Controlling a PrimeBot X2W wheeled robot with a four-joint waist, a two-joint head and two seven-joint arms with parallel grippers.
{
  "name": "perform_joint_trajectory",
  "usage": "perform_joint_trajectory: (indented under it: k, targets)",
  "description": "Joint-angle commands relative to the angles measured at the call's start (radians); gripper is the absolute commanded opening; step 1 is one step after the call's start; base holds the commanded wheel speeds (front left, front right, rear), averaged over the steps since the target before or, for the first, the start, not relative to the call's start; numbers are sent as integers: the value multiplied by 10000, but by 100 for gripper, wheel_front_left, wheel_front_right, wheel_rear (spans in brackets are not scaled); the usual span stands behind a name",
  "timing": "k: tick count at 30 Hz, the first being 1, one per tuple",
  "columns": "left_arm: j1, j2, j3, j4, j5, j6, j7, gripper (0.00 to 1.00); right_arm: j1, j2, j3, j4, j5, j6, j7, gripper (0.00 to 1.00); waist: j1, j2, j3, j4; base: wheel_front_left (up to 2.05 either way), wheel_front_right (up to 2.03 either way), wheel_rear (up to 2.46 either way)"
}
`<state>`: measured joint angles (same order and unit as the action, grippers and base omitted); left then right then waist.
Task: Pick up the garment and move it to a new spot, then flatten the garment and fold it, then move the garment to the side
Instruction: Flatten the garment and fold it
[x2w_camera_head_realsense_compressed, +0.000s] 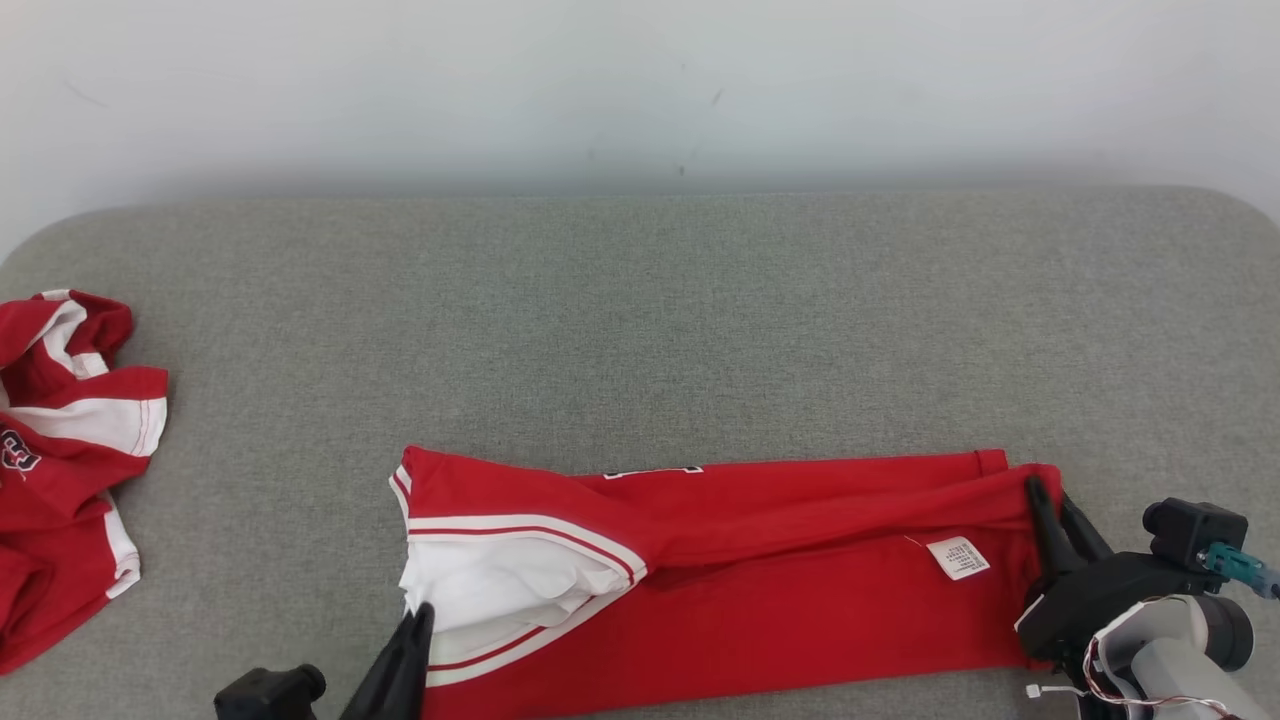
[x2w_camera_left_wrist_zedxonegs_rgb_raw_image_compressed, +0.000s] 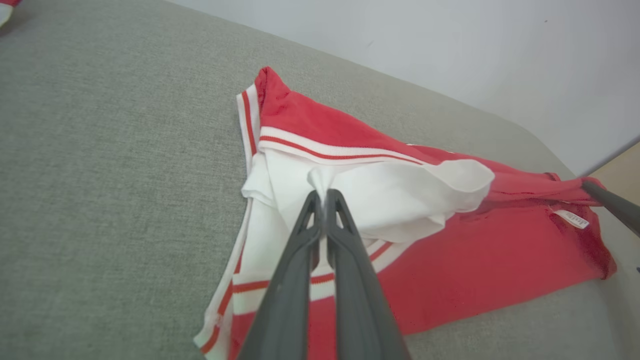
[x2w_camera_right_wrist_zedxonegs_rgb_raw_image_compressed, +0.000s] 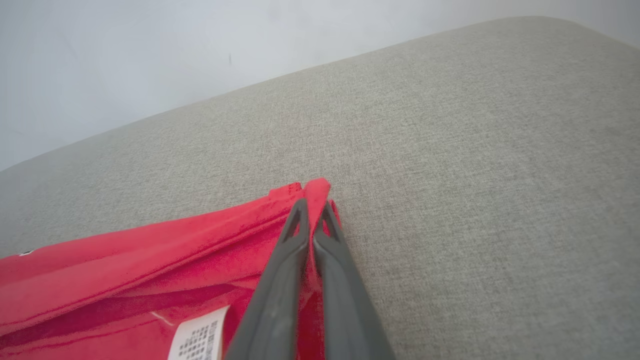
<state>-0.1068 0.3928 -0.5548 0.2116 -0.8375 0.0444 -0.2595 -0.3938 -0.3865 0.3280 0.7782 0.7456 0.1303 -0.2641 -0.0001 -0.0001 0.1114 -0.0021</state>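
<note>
- Red knit runs between our two arms. The shirt (x2w_camera_head_realsense_compressed: 760, 600) lies half-folded lengthwise on the near part of the grey fabric-covered tabletop (x2w_camera_head_realsense_compressed: 640, 330), stretched left to right, with its near edge close to the tabletop's front.
- Our left claw (x2w_camera_left_wrist_zedxonegs_rgb_raw_image_compressed: 323, 196) is pinched tight on a puckered bit of the white panel (x2w_camera_left_wrist_zedxonegs_rgb_raw_image_compressed: 400, 200) at the shirt's left end. Our right claw (x2w_camera_right_wrist_zedxonegs_rgb_raw_image_compressed: 312, 206) is closed on the red hem corner at the right end, just past the label (x2w_camera_head_realsense_compressed: 957, 557).
- The left hold looks thin, perhaps one layer only. We judge that a pull could drag that layer out from under the striped trim and undo the fold instead of carrying the whole end.
- The right pinch sits at the very edge of the corner, so the soft knit could slide out if our arms spread too far apart.
- If the two claws lift or travel unevenly, the loose upper flap may roll skewed and leave a crooked crease.
- Letting go too high would let the white panel bunch up.
- A second red garment (x2w_camera_head_realsense_compressed: 60, 450) lies crumpled at the tabletop's left edge, well apart from the shirt. A careless move to the left could land the shirt on it or snag it.
</note>
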Motion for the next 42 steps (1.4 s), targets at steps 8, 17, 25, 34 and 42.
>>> perform_joint_trajectory:
  k: [8, 17, 25, 34, 42]
  targets:
    - [373, -843, 1626, 46, 1999, -100, -59, 100, 436, 31, -58, -530, -72, 13, -23, 100, 1, 1, -148, 28, 0, 0, 0]
    - [1239, -2101, 4094, -899, 4994, -54, -58, 100, 286, 43, -24, -165, -39, 13, 476, 100, 1, 1, -296, 58, 0, 0, 0]
    - [1711, -3067, 5267, -733, 5945, -697, -58, 100, 108, 359, 172, 812, 95, 13, 1173, 100, 1, 1, -396, 317, 0, 0, 0]
    - [1664, -3380, 6013, -307, 6486, -1250, -59, 100, -9, 419, 317, 1414, 246, 13, 1285, 0, 1, 1, -439, 411, 0, 0, 0]
    - [1892, -3425, 6061, -205, 6606, -1343, -59, 100, -189, -76, 118, 1892, 298, -5, 854, 0, 1, 1, -670, 383, 0, 0, 0]
